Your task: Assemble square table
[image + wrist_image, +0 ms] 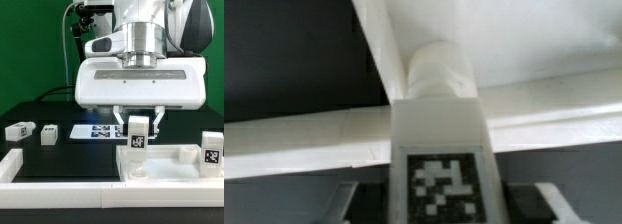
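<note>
Tabletop (172, 160) is sitting nearest, toward the exterior view's right. I'm seeing the gripper (137, 125) partly closed, pinching an upright tagged leg (138, 138) at the top's corner. Loose legs (18, 130) are lying farther back, beside the marker board (98, 131).

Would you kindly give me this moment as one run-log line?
end effector: shut on leg | leg: upright at square tabletop corner | second leg: upright on tabletop
</note>
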{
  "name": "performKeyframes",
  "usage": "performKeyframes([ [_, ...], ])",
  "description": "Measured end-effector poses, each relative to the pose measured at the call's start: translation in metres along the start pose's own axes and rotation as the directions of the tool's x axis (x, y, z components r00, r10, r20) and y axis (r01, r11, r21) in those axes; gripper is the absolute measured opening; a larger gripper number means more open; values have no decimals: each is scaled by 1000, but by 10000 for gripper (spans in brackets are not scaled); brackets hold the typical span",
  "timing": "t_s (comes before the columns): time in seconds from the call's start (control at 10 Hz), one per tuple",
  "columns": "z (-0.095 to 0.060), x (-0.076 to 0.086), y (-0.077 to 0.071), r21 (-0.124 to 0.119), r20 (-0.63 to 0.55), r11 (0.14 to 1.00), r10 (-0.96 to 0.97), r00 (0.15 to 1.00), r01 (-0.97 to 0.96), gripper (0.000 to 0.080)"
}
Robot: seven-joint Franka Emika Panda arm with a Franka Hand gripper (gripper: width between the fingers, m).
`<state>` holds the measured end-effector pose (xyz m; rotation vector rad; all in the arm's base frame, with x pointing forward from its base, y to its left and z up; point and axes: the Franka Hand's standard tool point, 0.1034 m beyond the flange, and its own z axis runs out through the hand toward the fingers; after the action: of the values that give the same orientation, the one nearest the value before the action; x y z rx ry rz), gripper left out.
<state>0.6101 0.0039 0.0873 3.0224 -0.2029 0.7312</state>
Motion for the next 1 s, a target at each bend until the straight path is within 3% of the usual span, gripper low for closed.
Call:
performKeyframes([
  [0.2, 3, 4, -2, -2, -24, 1000, -4, 1000, 4, 290],
  [1.0, 14, -7, 1, -10, -6, 1000, -10, 1000, 10, 297],
])
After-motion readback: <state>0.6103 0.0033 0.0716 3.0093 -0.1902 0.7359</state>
